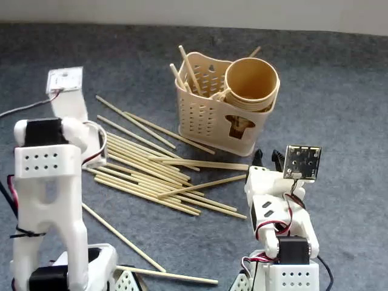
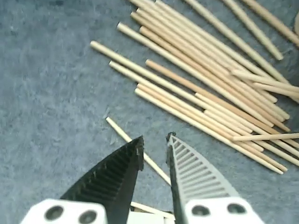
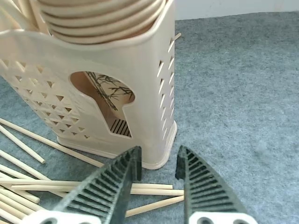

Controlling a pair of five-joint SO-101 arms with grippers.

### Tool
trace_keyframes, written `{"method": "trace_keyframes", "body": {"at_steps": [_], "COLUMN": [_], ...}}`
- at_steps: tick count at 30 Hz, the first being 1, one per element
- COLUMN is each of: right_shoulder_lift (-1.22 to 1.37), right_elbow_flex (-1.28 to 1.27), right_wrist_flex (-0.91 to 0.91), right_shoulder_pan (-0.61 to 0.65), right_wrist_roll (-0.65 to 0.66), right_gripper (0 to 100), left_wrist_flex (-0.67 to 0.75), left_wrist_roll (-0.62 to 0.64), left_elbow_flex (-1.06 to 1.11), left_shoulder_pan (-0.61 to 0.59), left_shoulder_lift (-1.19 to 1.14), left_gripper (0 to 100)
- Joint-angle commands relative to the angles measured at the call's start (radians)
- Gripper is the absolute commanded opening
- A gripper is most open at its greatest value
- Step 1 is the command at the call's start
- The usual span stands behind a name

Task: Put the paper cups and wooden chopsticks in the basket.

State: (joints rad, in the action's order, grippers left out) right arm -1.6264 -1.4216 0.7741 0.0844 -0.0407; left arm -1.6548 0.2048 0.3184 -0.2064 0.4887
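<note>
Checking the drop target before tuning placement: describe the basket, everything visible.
The basket is a cream, plastic-looking rectangular tub standing upright on the grey carpet. Its walls are perforated with small holes, and one side has a large keyhole-shaped cutout through which a printed cup shows. Stacked paper cups fill one end, and a few chopsticks stand tilted in the other. Loose chopsticks lie against its base.

White arms (image 1: 45, 194) w/ blk servos (image 1: 293, 249) (red/blk cables (image 1: 268, 228))
</note>
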Motion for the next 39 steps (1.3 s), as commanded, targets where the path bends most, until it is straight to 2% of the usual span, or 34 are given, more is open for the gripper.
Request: {"method": "trace_keyframes", "body": {"at_steps": [1, 5, 12, 14, 16, 20, 22, 30, 37, 39], "right_shoulder_lift": [-0.012, -0.012, -0.018, -0.012, -0.012, -0.012, -0.012, -0.012, -0.015, -0.015], "right_elbow_flex": [0.013, 0.012, -0.019, -0.019, -0.019, -0.019, -0.019, -0.019, -0.019, -0.019], "right_wrist_flex": [-0.027, -0.027, -0.051, -0.061, -0.061, -0.061, -0.061, -0.061, -0.061, -0.061], "right_shoulder_pan": [-0.004, 0.019, 0.038, 0.038, 0.038, 0.038, 0.038, 0.036, 0.035, 0.035], "right_wrist_roll": [-0.008, -0.005, -0.002, -0.002, -0.002, -0.002, -0.002, -0.002, -0.002, -0.002], "right_gripper": [12.7, 12.7, 12.7, 12.7, 12.7, 12.7, 12.7, 12.7, 12.7, 12.7], "left_wrist_flex": [-0.005, 0.014, 0.252, 0.301, 0.344, 0.433, 0.465, 0.692, 0.764, 0.773], "left_wrist_roll": [0.008, 0.008, 0.012, 0.058, 0.097, 0.161, 0.172, 0.201, 0.201, 0.203], "left_elbow_flex": [0.094, 0.199, 0.415, 0.475, 0.519, 0.588, 0.631, 0.806, 0.832, 0.832], "left_shoulder_pan": [-0.107, -0.156, -0.251, -0.252, -0.245, -0.243, -0.216, -0.160, -0.159, -0.157], "left_shoulder_lift": [0.027, 0.027, 0.025, 0.025, 0.025, 0.025, 0.025, 0.027, 0.025, 0.027], "left_gripper": [10, 10, 10, 10, 13, 25, 27, 15, 1, 1]}}
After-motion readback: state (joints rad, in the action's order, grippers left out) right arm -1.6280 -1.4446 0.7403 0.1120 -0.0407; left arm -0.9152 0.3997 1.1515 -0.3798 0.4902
